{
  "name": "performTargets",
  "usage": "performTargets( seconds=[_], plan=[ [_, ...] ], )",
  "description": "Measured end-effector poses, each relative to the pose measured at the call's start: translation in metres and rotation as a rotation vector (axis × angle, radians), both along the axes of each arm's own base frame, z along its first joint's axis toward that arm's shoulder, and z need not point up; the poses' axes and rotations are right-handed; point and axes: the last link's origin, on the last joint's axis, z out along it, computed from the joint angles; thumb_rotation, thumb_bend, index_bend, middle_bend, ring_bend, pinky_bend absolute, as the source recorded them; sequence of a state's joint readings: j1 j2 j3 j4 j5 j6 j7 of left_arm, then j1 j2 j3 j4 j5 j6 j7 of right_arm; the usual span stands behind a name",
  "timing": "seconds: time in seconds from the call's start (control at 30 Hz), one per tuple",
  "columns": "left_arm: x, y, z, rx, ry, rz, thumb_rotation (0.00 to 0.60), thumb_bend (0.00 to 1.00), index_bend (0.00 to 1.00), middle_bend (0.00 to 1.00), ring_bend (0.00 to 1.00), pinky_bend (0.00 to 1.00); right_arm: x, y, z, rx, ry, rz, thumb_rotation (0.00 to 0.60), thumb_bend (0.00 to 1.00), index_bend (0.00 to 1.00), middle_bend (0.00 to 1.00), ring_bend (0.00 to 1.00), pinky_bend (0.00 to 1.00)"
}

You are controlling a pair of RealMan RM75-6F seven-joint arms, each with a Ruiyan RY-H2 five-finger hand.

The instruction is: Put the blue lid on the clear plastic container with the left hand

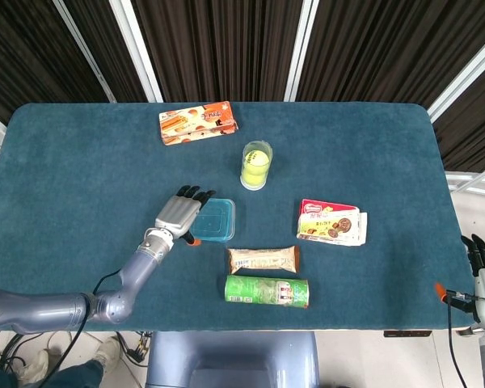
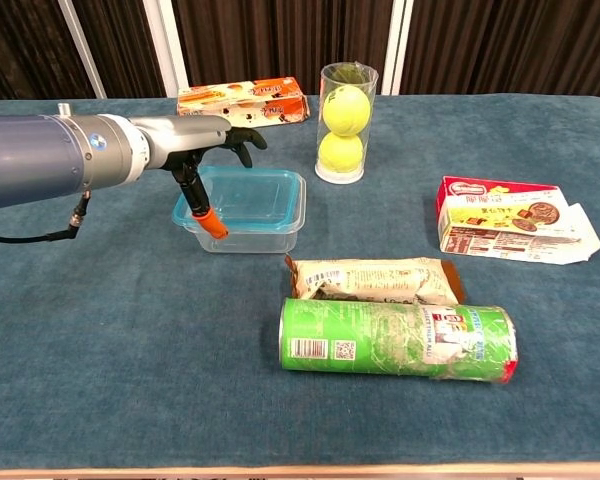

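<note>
The blue lid [image 2: 245,192] is being pressed onto the clear plastic container [image 2: 248,227] by the left hand [image 2: 202,142], fingers spread over its left edge; no label is being shown legibly.

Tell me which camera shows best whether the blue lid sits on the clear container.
Chest view: it shows the blue lid from the side, lying on the clear container walls, beside the left hand. The head view shows only the lid's top.
</note>
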State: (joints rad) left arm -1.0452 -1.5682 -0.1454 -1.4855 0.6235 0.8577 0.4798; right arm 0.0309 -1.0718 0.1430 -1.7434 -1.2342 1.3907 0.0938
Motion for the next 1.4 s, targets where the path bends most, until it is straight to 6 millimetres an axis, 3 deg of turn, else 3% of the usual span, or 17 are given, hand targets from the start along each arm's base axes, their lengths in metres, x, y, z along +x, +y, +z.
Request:
performTargets(
  seconds=[1.4],
  plan=[
    [0.0017,-0.0005,-0.0095,-0.009,0.028,-0.022,0.6,0.13,0.06,0.34,0.0,0.0,-0.0003,0.0001,0.0002,-0.001,-0.011,-0.015,0.6,0.29,0.1,0.0,0.0,0.0]
  ],
)
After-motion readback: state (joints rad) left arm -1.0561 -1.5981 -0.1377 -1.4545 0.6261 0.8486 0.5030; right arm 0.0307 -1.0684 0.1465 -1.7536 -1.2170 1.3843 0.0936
